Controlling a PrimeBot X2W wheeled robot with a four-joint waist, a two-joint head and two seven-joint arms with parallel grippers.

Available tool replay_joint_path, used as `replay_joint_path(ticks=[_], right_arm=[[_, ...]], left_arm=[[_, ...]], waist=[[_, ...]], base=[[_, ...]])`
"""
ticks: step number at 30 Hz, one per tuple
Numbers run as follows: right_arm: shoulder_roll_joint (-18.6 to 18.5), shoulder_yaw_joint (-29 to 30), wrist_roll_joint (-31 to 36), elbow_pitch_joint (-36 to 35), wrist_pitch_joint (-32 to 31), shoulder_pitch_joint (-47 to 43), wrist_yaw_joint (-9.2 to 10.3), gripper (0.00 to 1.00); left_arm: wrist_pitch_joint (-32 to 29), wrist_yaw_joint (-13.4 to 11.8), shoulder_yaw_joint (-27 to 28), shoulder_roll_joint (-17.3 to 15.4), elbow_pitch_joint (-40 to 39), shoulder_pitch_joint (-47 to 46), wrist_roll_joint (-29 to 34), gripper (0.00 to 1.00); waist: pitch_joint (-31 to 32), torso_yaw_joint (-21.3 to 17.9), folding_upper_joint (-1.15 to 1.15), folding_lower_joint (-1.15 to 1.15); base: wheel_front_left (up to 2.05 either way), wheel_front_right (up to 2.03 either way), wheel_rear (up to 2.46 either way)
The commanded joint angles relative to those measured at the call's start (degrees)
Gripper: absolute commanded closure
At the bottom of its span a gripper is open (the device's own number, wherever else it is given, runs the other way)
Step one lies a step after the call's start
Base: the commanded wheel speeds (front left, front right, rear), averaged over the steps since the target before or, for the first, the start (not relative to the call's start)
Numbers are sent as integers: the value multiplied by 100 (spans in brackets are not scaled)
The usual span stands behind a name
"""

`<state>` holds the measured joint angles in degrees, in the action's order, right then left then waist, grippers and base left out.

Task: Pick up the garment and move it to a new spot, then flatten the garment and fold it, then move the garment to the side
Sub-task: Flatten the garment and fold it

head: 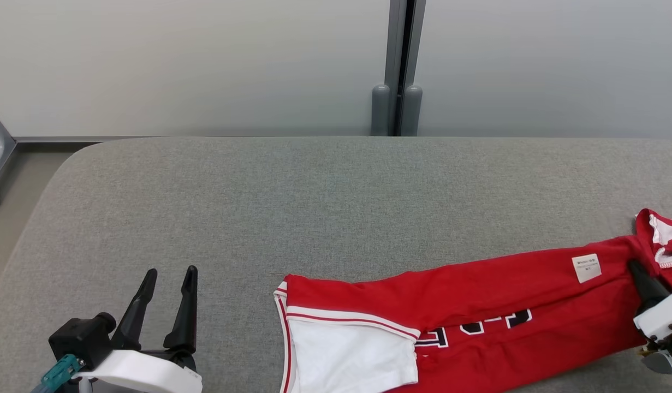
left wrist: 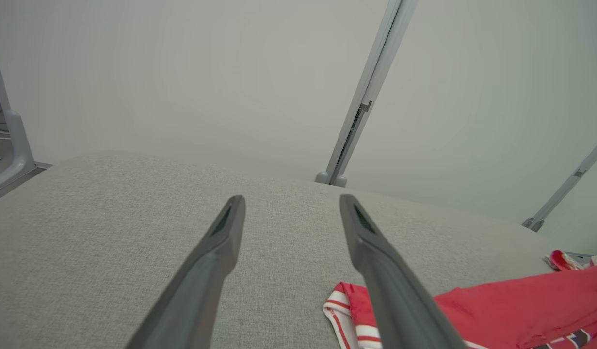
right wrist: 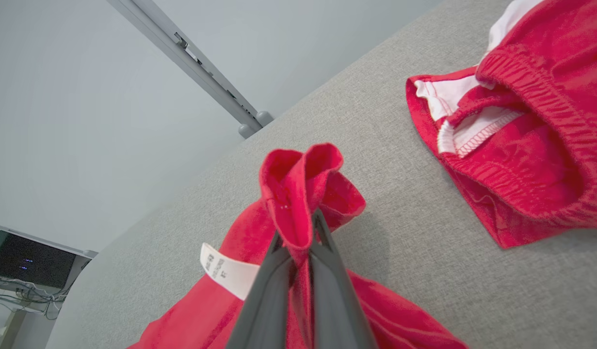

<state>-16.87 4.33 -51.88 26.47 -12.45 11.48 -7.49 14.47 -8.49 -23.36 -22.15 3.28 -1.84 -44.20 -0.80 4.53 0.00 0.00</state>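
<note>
In the head view, a red jersey point(head: 505, 305) lay stretched across the near right part of the grey fabric-covered bench point(head: 314, 207), the striped hem pointing left and part of another red garment at the far right edge of the view. A white side panel point(head: 352, 355) edged with red stripes showed at the hem, dark white-outlined lettering point(head: 477, 327) ran along the jersey, and a small white label point(head: 586, 267) sat near the right end. The left gripper point(head: 171, 271) rested at the lower left over bare bench, well apart from the jersey, its fingers spread and holding nothing. The right gripper point(head: 636, 267) was at the right edge, one dark finger lying against the red cloth just beside the label. A pale wall with a grey post point(head: 398, 65) stood behind the bench. In the left wrist view, the left fingers point(left wrist: 216, 252) stood wide apart above the bench surface, and the striped hem point(left wrist: 342, 303) lay just beside the right-hand finger, not touched by it. In the right wrist view, the right fingers point(right wrist: 327, 291) were clenched on a raised fold of red fabric point(right wrist: 298, 194), which stood up above their tips. The label hung just to the left of them, and the other garment's elastic waistband point(right wrist: 536, 97) with its white lining lay on the bench to the upper right, near the pinched fold. A dark screen point(right wrist: 31, 261) showed at the lower left.
</note>
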Motion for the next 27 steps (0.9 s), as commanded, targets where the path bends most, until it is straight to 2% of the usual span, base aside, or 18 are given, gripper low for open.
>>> replay_joint_path(ticks=[1, 10, 12, 15, 20, 27], right_arm=[[-8, -40, 69, -200, 20, -51, -2, 100], [351, -431, 458, -1661, -381, -426, -2, 100], [595, -666, 625, -2115, -608, -584, -2, 100], [868, -965, 702, -2435, -837, -669, -2, 100], [1154, -1471, 700, -2489, -1087, -668, -2, 100], [1315, -1936, 604, -2058, -1090, -479, -2, 100]], left_arm=[[32, -31, 51, 4, -16, 74, 56, 0], [58, -39, 132, 58, 25, 203, 155, 0], [60, -19, 142, 58, 43, 226, 178, 0], [58, 3, 131, 44, 54, 191, 187, 0], [45, 26, 71, 79, 79, 81, 242, 0], [16, 58, -16, 126, 142, -29, 274, 0]], waist=[[33, 13, 0, 0], [170, 140, 0, 0], [199, 252, 0, 0], [201, 417, 0, 0], [168, 760, 0, 0], [111, 1308, 0, 0]], base=[[0, 0, 0], [0, 0, 0], [0, 0, 0], [0, 0, 0], [0, 0, 0], [0, 0, 0]])
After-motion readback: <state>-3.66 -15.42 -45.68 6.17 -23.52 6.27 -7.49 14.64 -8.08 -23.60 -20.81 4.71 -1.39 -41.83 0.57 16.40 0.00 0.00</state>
